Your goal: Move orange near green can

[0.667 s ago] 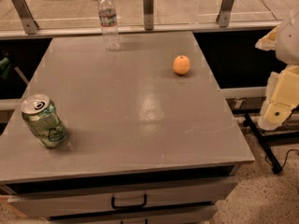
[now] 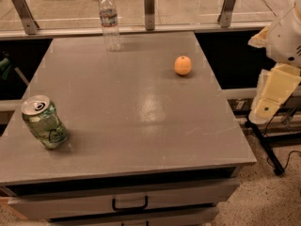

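Note:
The orange (image 2: 183, 65) is small, round and smooth and sits on the grey table (image 2: 141, 121), right of centre toward the far edge. The green can (image 2: 44, 121) is pale green with swirl graphics and a silver top. It stands slightly tilted near the table's front left corner, far from the orange. My gripper (image 2: 264, 108) is cream-coloured and hangs off the table's right side, below the white arm (image 2: 288, 36). It is well to the right of the orange, lower in the picture, and touches nothing.
A clear plastic water bottle (image 2: 109, 20) stands at the table's far edge, left of centre. Metal rail posts (image 2: 149, 7) run behind the table. A drawer with a black handle (image 2: 129, 204) is below the front edge. Cables and a black stand (image 2: 268, 149) lie on the floor at the right.
The gripper and arm have shifted very slightly to the left. The orange, the can and the bottle have not moved.

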Motion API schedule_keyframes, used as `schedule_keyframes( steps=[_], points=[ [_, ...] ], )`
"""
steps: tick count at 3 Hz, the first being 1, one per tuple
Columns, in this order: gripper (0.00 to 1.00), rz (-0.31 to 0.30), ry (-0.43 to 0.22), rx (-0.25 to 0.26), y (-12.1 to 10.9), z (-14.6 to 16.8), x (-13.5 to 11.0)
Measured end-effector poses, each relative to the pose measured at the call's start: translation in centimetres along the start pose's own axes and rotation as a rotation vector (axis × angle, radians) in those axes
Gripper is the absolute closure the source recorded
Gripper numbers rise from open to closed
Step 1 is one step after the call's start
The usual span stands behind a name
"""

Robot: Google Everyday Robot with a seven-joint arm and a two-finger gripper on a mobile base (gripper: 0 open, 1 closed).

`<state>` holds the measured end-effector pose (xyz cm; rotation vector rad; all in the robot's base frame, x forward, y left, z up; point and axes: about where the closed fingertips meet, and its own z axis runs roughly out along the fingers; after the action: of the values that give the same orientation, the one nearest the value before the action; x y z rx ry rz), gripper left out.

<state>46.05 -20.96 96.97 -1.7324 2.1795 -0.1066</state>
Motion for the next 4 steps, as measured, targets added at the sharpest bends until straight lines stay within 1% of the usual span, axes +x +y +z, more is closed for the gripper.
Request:
schedule_keyframes(
  steps=[1,2,3,4],
  points=[
    [0.0,-0.017,-0.086,0.025,-3.1,3.5,-1.4],
    [0.0,0.04,-0.234,0.058,-8.6,8.8,-5.0],
    [0.0,0.121,-0.32,0.049,-11.9,11.9,-7.5],
    [0.0,0.219,-0.376,0.021,-14.4,15.2,-8.9]
  ],
)
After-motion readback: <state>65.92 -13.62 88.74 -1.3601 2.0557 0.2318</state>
